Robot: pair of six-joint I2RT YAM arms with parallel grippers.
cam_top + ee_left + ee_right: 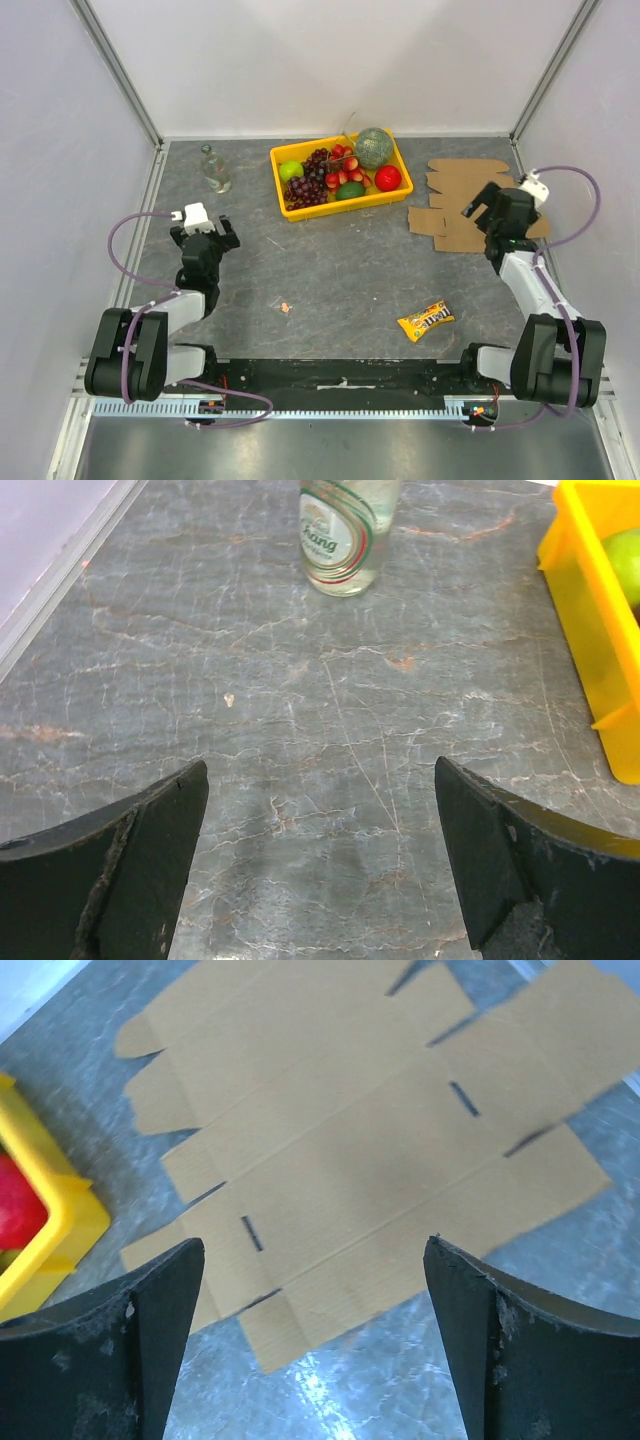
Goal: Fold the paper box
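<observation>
A: Surface and enclosure?
B: The desk (330,265) is dark grey stone with pale veining. Plain pale walls (330,60) close it on three sides, with metal posts (120,65) at the back corners.
A: Claws?
B: The left claw (320,780) is released, fingers wide apart, over the desk. A glass bottle (342,535) stands ahead of it, and the yellow tray (590,650) is ahead to its right. The right claw (312,1260) is also released and holds nothing.
A: Paper box?
B: The paper box (370,1150) is a flat, unfolded sheet lying on the desk directly below the right claw, creases and slots visible. The tray corner sits to that claw's left. Contact between fingers and sheet: none.
</observation>
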